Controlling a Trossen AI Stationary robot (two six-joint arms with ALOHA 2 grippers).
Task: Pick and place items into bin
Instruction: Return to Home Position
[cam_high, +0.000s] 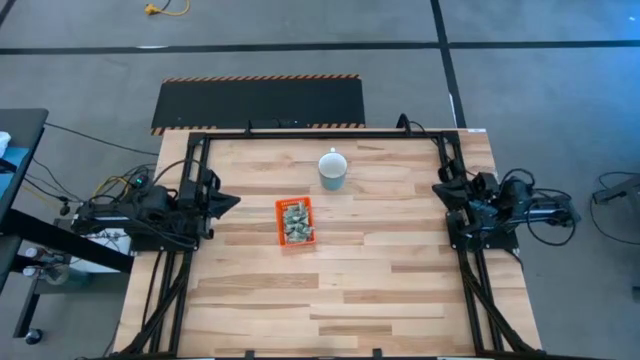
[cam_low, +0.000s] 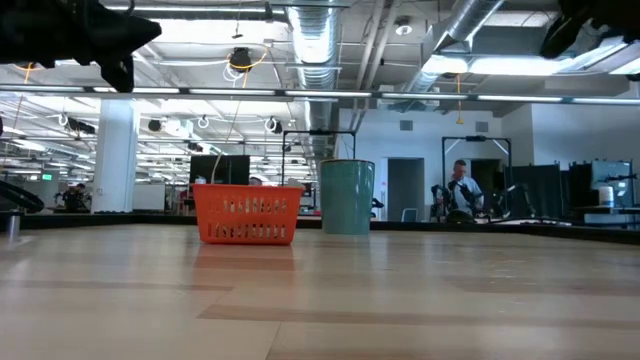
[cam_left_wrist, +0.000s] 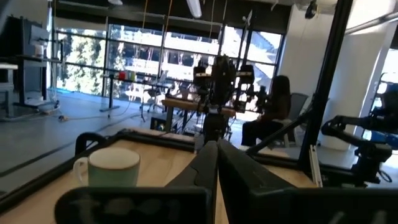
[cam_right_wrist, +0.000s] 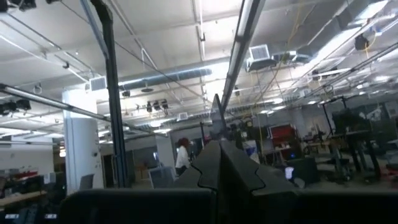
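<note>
Centrally, the slotted orange bin (cam_high: 278, 222) was filled with crinkled green-and-white packets (cam_high: 297, 222); the left gripper (cam_high: 228, 203) and right gripper (cam_high: 440, 188) were closed, empty.

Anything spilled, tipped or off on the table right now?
Nothing stands out. The small orange plastic bin sits flat mid-table with the green-and-white packets inside, none seen on the wood. The pale ceramic mug stands upright, apart from it. The left gripper and right gripper sit shut at the table's sides.

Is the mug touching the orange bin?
Apart. The high view shows a strip of bare table between the mug and the orange bin. The left gripper and right gripper wait at the table's sides.
</note>
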